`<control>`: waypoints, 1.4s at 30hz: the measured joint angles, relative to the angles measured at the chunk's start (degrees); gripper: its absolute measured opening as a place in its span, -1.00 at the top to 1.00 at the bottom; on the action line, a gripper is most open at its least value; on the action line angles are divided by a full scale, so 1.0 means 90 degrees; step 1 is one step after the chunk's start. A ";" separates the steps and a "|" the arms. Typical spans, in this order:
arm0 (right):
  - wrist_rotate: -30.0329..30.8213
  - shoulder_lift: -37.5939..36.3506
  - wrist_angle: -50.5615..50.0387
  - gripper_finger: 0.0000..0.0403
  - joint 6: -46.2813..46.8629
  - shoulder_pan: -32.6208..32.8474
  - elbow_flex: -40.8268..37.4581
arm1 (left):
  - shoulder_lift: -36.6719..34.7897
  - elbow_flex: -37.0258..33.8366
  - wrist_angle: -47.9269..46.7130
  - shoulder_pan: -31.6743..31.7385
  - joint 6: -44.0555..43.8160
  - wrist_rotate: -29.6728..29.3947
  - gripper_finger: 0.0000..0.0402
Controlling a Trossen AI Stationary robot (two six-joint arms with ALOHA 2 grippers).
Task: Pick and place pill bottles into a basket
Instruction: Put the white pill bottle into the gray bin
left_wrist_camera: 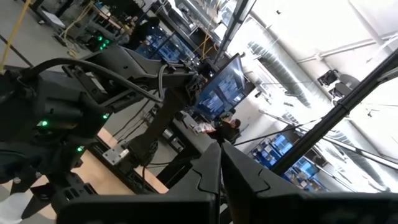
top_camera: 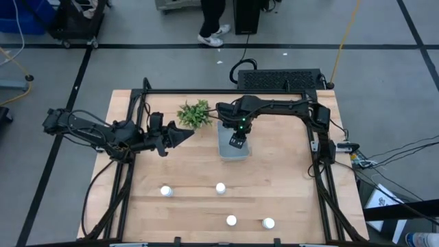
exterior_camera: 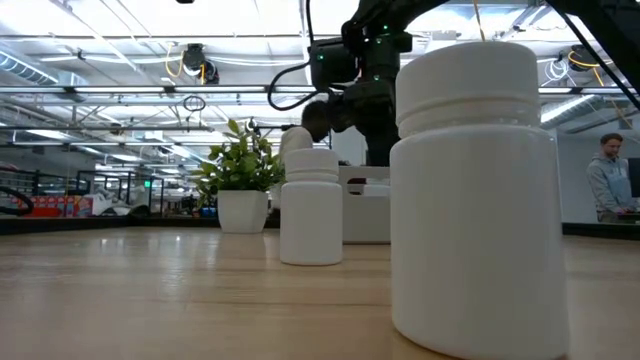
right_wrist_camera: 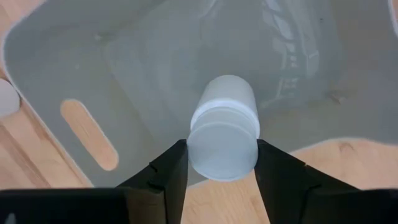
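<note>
Right gripper (right_wrist_camera: 221, 163) is over the basket (right_wrist_camera: 124, 68), its jaws pinching a bottle (right_wrist_camera: 222, 127) that hangs upright between them, cap end toward the wrist, with the basket's pale floor just beyond the fingertips. Four more bottles stand on the worktop (top_camera: 288, 171) well clear of those jaws, nearer the front edge (one (top_camera: 221, 188) closest to the basket). Left gripper (top_camera: 184, 135) waits beside the plant (top_camera: 195, 113), jaws pressed together, gripping nothing.

right claw (right_wrist_camera: 221, 163) part-open w/ fingers clamped, arm reaching in over table centre, left claw (top_camera: 184, 136) closed, raised
</note>
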 joint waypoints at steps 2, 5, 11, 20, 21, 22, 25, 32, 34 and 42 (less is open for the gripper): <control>0.0000 0.0000 -0.0027 0.20 -0.0049 0.0029 -0.0001 | 0.0000 0.0000 -0.0002 0.0000 -0.0002 0.0011 0.90; 0.0012 0.0000 -0.0001 0.17 -0.0007 0.0039 -0.0002 | 0.0000 0.0000 -0.0001 0.0000 -0.0001 0.0011 0.90; 0.0000 0.0000 0.0010 0.18 -0.0028 0.0039 -0.0066 | 0.0000 0.0000 0.0000 0.0000 0.0000 0.0011 0.90; 0.0004 -0.0022 0.0212 0.17 -0.0021 0.0088 -0.0568 | -0.0002 0.0000 -0.0002 -0.0005 0.0000 0.0176 0.90; 0.0006 -0.0022 0.0249 0.17 0.0005 0.0109 -0.0576 | -0.0002 0.0000 -0.0002 -0.0005 0.0000 0.0177 0.90; 0.0010 -0.0022 0.0274 0.17 0.0005 0.0129 -0.0574 | 0.0000 0.0000 -0.0002 -0.0005 0.0000 0.0177 0.90; 0.0007 -0.0019 0.0327 0.17 0.0009 0.0163 -0.0561 | -0.0001 0.0000 -0.0002 -0.0005 0.0001 0.0176 0.90; -0.0005 -0.0017 0.0324 0.16 -0.0009 0.0172 -0.0561 | 0.0000 0.0000 -0.0002 -0.0005 0.0000 0.0176 0.90; -0.0005 -0.0017 0.0320 0.13 -0.0018 0.0175 -0.0561 | 0.0000 0.0000 -0.0003 -0.0005 0.0000 0.0176 0.90; 0.0177 -0.0184 0.0284 -0.19 -0.0050 0.0182 -0.0573 | 0.0000 0.0000 -0.0007 -0.0005 0.0000 0.0176 0.90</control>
